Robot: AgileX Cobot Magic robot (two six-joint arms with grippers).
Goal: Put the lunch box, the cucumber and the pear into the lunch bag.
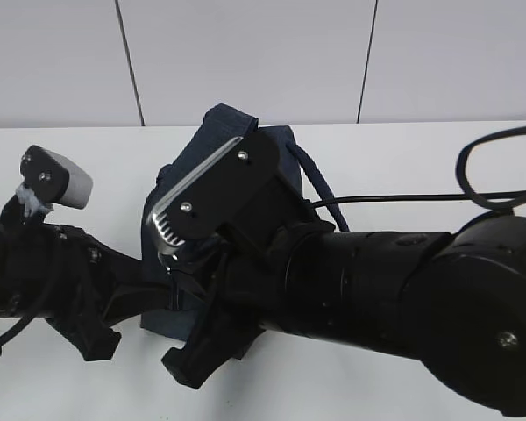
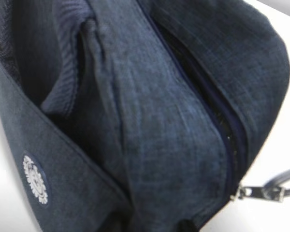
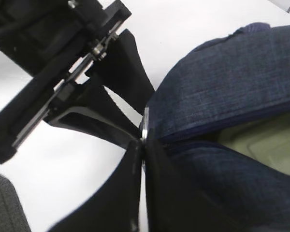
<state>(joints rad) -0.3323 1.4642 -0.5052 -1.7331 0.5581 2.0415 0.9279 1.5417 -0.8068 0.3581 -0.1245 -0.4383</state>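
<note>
The navy lunch bag (image 1: 221, 130) stands on the white table between both arms and fills the left wrist view (image 2: 150, 121). Its zipper is partly open in the right wrist view, and the pale green lid of the lunch box (image 3: 261, 140) shows inside. My right gripper (image 3: 143, 162) is shut on the metal zipper pull (image 3: 144, 126), whose ring also shows in the left wrist view (image 2: 273, 189). My left gripper (image 3: 145, 118) is closing on the bag's end fabric right beside it. The cucumber and the pear are out of view.
A black cable (image 1: 500, 145) loops over the table (image 1: 421, 158) at the right. My right arm's bulk covers the front right of the exterior view. The bag's handle (image 1: 320, 189) hangs on its far side. A grey wall stands behind.
</note>
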